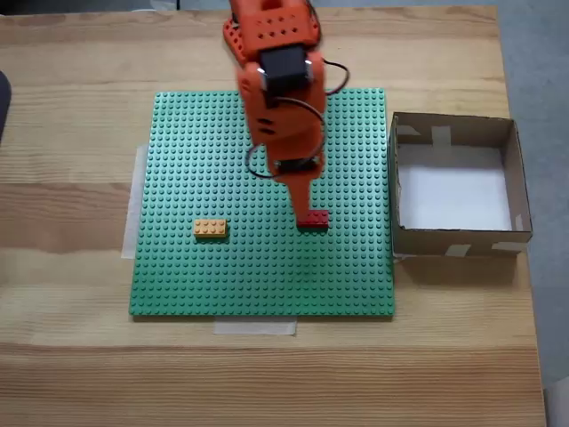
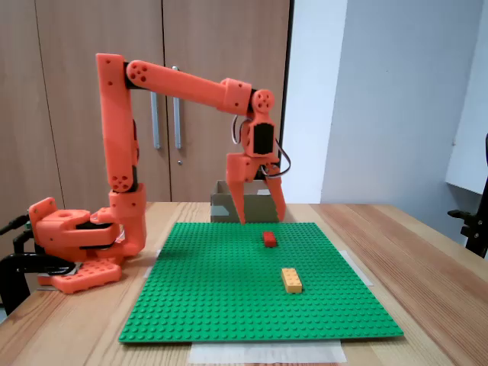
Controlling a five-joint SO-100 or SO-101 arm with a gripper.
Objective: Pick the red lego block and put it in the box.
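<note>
Item — gripper (image 2: pixel 261 221): two orange fingers spread apart in an open V, holding nothing, tips hanging above the baseplate in the side fixed view. From above, a fingertip (image 1: pixel 305 206) overlaps the block's far edge; whether it touches cannot be told.

Item — red lego block (image 2: pixel 269 239): small brick lying flat on the green studded baseplate (image 1: pixel 187 276), right of centre in the top fixed view (image 1: pixel 313 221), just beyond the tips and free of them.

Item — orange-yellow brick (image 1: pixel 211 229): same plate, well apart from the red one; not wanted.

Item — cardboard box (image 1: pixel 519 169): low brown walls, white floor, just beside the plate's right edge in the top view.

Handling note, by judgement — the step is the descent to grasp. Centre the open fingers over the block, straddle its long sides, lower squarely, then close; if the block is pressed onto the studs, it may resist lifting.
</note>
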